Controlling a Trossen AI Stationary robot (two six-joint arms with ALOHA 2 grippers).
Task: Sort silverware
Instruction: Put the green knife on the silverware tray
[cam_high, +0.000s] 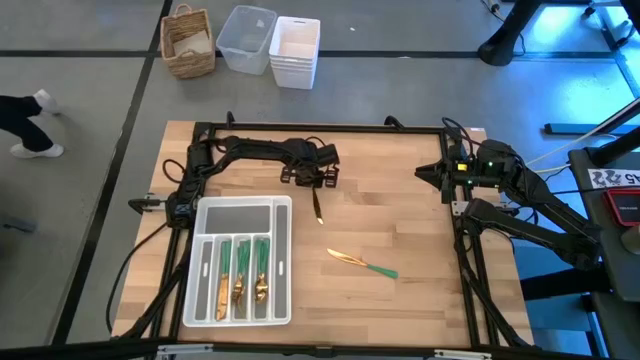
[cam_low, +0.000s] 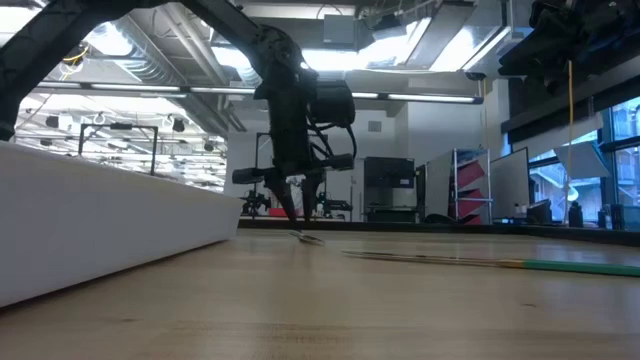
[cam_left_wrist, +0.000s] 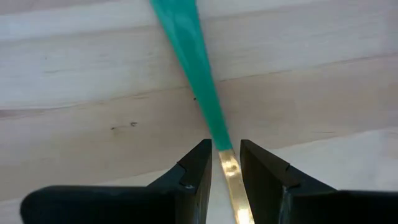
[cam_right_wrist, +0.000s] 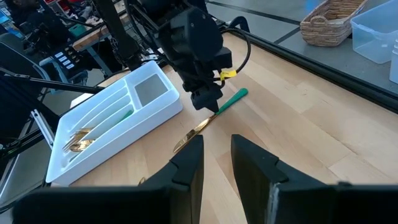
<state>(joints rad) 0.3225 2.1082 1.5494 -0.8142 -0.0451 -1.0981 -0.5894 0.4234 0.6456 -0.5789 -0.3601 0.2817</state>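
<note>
My left gripper points down over a knife-like piece of silverware at the middle of the table's far half, part open astride its neck; the green handle points one way and the gold blade the other. A second green-and-gold piece lies flat on the bare wood to the right of the white tray. Several sorted pieces lie in the tray's long slots. My right gripper waits at the right edge, its fingers a little apart and holding nothing. My left gripper has the piece, not yet pinched, between its two fingers at the neck, where the green handle meets the gold blade. The fingers come from above, pointing down, and lie across it. The blade's tip sits on or just above the wood.
The tray sits at the near left, and its wall fills the left of the low view. Bare wood lies between the tray and the right arm. On the floor beyond the far edge stand a wicker basket, a clear bin and white bins.
</note>
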